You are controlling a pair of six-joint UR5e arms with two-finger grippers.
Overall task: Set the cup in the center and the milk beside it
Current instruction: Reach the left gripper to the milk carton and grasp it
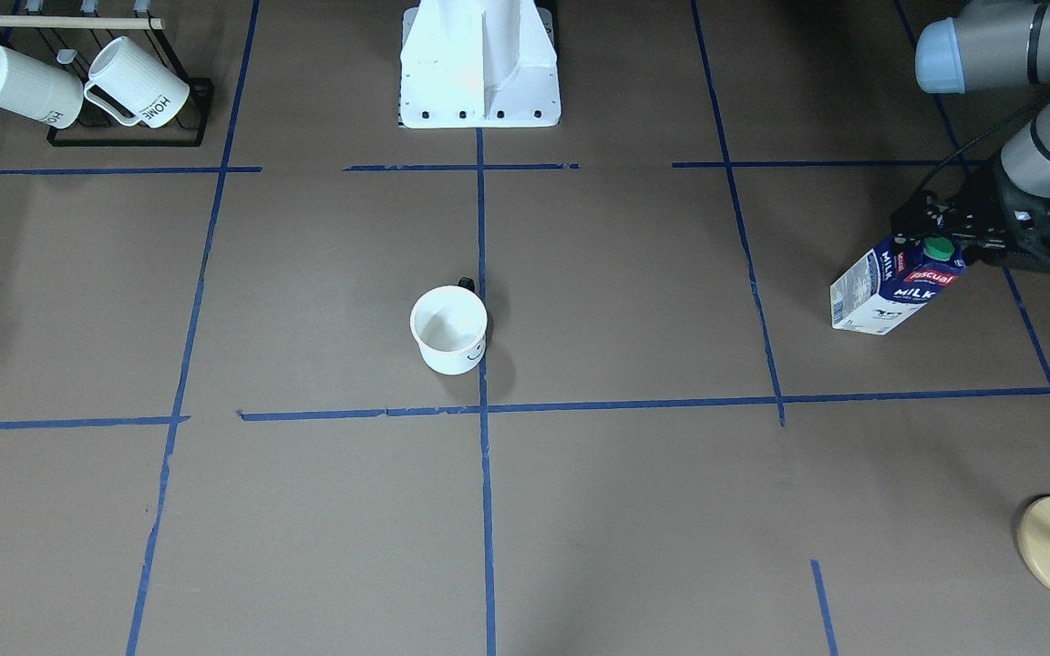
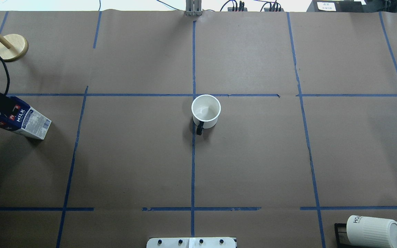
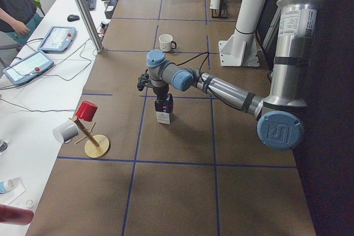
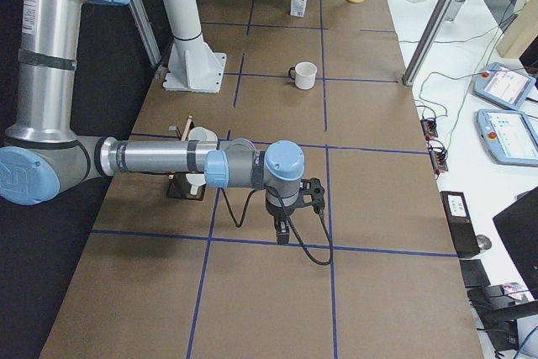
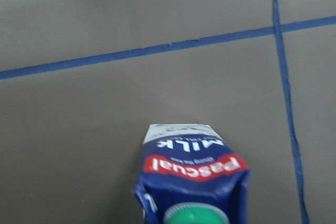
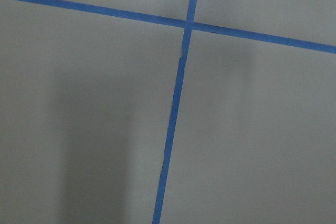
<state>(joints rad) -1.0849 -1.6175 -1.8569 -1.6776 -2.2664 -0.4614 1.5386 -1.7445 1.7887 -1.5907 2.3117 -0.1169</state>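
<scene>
The cup (image 1: 448,330) is a white mug with a black handle. It stands upright beside the middle tape line, close to the center crossing (image 2: 194,95); in the overhead view (image 2: 205,111) it is just right of the line. The milk (image 1: 890,292) is a blue and white carton with a green cap, far off on my left side (image 2: 22,120). My left gripper (image 1: 931,244) is just starting to close on the carton's top, and the left wrist view shows the carton (image 5: 194,177) right under it. My right gripper (image 4: 282,231) hangs low over bare table, and I cannot tell whether it is open or shut.
A black rack with two ribbed HOME mugs (image 1: 124,91) stands in the corner on my right. A wooden mug tree (image 2: 10,46) with a red cup (image 3: 87,110) stands at the far left. The white robot base (image 1: 479,73) is at the table's near edge.
</scene>
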